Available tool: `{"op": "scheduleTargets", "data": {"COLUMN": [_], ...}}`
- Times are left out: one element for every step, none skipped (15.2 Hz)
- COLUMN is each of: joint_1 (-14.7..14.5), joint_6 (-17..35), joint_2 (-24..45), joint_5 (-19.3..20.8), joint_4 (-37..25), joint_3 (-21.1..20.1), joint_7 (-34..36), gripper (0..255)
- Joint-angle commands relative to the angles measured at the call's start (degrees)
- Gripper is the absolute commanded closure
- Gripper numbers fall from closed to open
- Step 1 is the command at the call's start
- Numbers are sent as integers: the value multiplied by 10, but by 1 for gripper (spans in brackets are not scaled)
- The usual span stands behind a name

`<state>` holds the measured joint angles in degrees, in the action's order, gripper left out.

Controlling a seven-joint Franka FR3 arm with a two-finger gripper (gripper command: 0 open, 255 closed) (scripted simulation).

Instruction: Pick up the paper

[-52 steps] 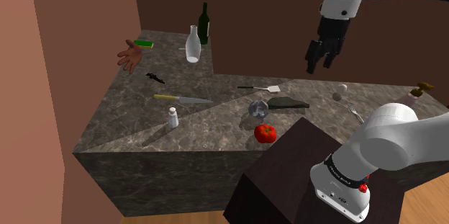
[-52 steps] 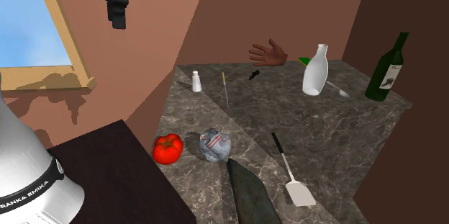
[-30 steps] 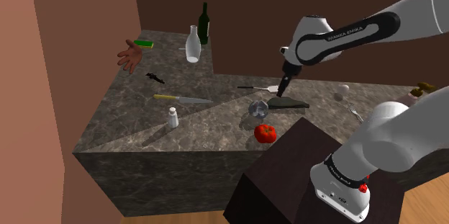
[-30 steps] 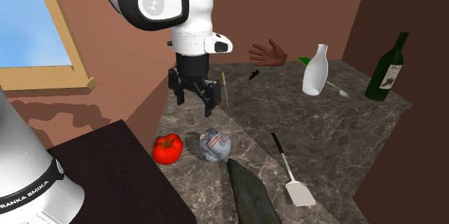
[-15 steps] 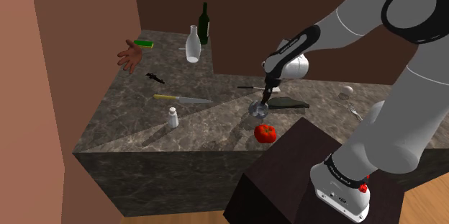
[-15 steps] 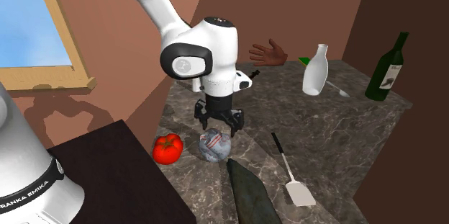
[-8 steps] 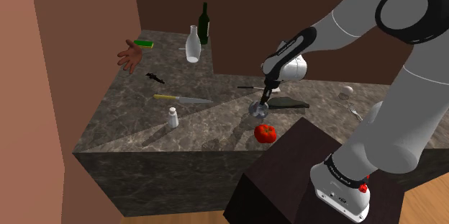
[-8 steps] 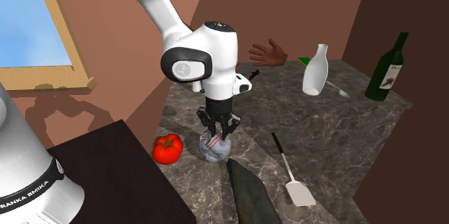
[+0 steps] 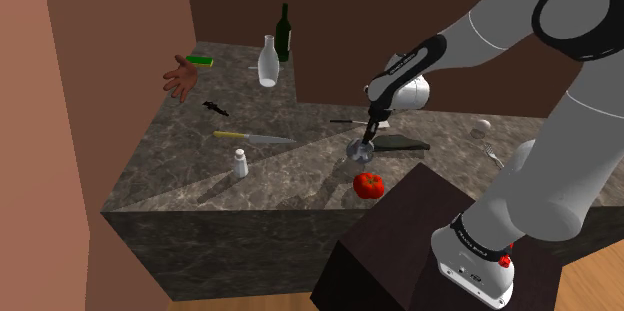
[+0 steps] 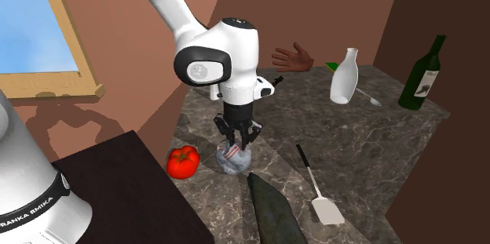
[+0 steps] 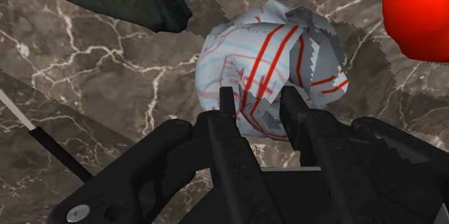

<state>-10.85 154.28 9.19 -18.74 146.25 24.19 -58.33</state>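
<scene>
So the paper ball (image 11: 273,64) sits on the surface (image 10: 353,148), tomato (image 10: 182,162) at its 9 o'clock in the second exterior view. The fingers (image 11: 232,140) clamp its top; looks light, squishy, so I'd grab mid-ball.

The letters "RANKA EMIKA" were read in white on the black band (image 10: 33,205) around the arm's base (image 10: 20,164) in the second exterior view, the first letter being cut off by the curve. White lettering was seen on the forearm's dark band (image 9: 405,61) in the shoulder view, too small to be read. A pale label (image 10: 425,82) was carried by the dark bottle (image 10: 422,62), with nothing legible. Red lines on the paper (image 11: 277,64) formed no characters.
</scene>
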Motion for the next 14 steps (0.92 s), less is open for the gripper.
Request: {"op": "scheduleTargets", "data": {"joint_1": [-4,-6,-8,-9,-10,-10,-11,-11,-10,-10,-9,-9,-8,-8], "joint_6": [-14,-21,-28,-35,-43,-50,-58,-65,-73,-81,-89,-97,-99,-99], "joint_2": [-16,-25,-35,-44,-52,-61,-70,-79,-87,-95,-104,-112,-113,-113], "joint_5": [22,34,45,56,66,77,86,96,105,113,122,129,130,130], "joint_4": [-1,0,0,1,1,0,0,-1,-1,-2,-3,-5,-5,-5], "joint_3": [9,13,17,19,22,24,26,27,28,29,29,30,29,29], "joint_7": [16,25,33,42,50,58,65,72,79,86,92,98,99,99], "gripper": [255,255,255,255,255,255,255,255,255,255,255,255,255,255]}}
